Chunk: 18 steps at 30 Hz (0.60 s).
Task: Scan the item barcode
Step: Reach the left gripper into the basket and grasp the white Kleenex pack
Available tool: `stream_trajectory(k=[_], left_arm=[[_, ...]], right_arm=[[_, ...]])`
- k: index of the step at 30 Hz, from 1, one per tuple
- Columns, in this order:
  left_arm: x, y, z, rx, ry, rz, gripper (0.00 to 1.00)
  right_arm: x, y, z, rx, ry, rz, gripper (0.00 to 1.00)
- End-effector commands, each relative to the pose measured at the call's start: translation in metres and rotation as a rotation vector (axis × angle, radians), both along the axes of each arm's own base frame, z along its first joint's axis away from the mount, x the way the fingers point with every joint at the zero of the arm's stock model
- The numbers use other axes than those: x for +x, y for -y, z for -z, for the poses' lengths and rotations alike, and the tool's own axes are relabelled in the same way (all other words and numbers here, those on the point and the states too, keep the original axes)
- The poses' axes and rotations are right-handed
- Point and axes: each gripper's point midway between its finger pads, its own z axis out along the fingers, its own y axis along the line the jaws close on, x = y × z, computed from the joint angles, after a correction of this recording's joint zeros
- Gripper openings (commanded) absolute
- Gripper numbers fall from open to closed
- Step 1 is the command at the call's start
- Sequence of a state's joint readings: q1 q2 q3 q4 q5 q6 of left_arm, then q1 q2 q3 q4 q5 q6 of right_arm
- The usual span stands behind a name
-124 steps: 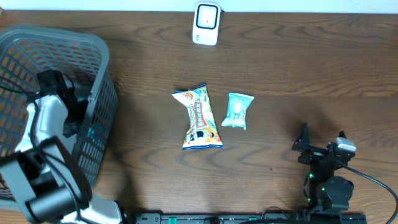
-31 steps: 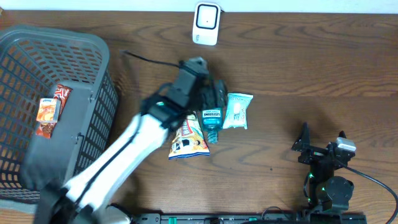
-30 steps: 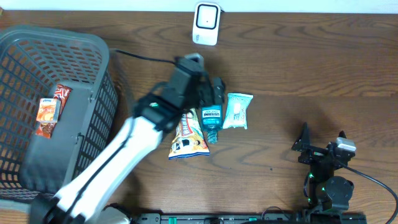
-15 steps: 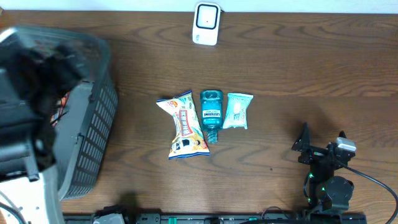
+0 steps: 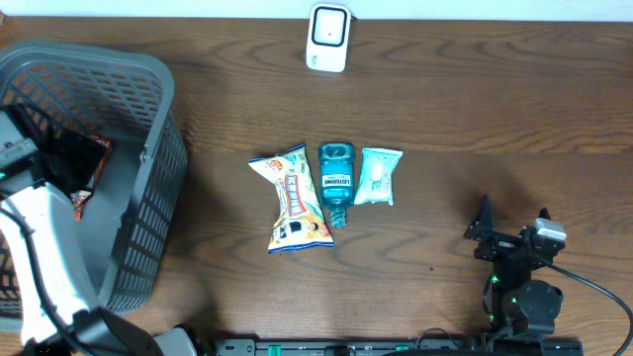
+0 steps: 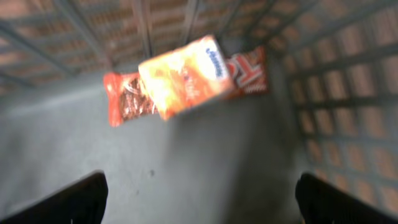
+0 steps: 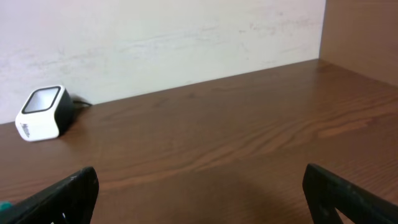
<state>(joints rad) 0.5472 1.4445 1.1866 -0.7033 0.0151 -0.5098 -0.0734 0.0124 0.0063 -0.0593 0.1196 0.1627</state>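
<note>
A white barcode scanner (image 5: 327, 37) stands at the table's far edge; the right wrist view shows this scanner (image 7: 42, 112) at far left. Three items lie mid-table: a snack bag (image 5: 294, 201), a teal bottle (image 5: 336, 180) and a pale teal packet (image 5: 377, 175). My left gripper (image 5: 67, 163) is down inside the grey basket (image 5: 163, 79), open and empty (image 6: 202, 202), above an orange packet (image 6: 180, 74) lying on a red packet (image 6: 124, 102) on the basket floor. My right gripper (image 5: 512, 237) rests open and empty (image 7: 199, 196) at the front right, pointing toward the back wall.
The basket's mesh walls (image 6: 348, 106) close in around the left gripper. Bare wood table (image 5: 475, 119) stretches between the items, the scanner and the right arm. A wall runs behind the scanner.
The left arm swung from the table's middle back into the basket, leaving the teal bottle between the snack bag and the pale packet. The right arm has not moved.
</note>
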Motion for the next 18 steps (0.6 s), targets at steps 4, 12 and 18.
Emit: stream_trajectory(k=[4, 12, 18], left_arm=[[-0.002, -0.03, 0.054, 0.082, -0.053, -0.136, 0.96], [0.023, -0.049, 0.096, 0.076, -0.032, -0.203, 0.97], [0.028, -0.054, 0.126, 0.045, -0.043, -0.265, 0.97]], right_arm=[[0.0, 0.0, 0.001, -0.014, -0.004, -0.004, 0.99], [0.0, 0.0, 0.001, -0.014, -0.004, -0.004, 0.99], [0.0, 0.0, 0.001, -0.014, -0.004, -0.004, 0.99]])
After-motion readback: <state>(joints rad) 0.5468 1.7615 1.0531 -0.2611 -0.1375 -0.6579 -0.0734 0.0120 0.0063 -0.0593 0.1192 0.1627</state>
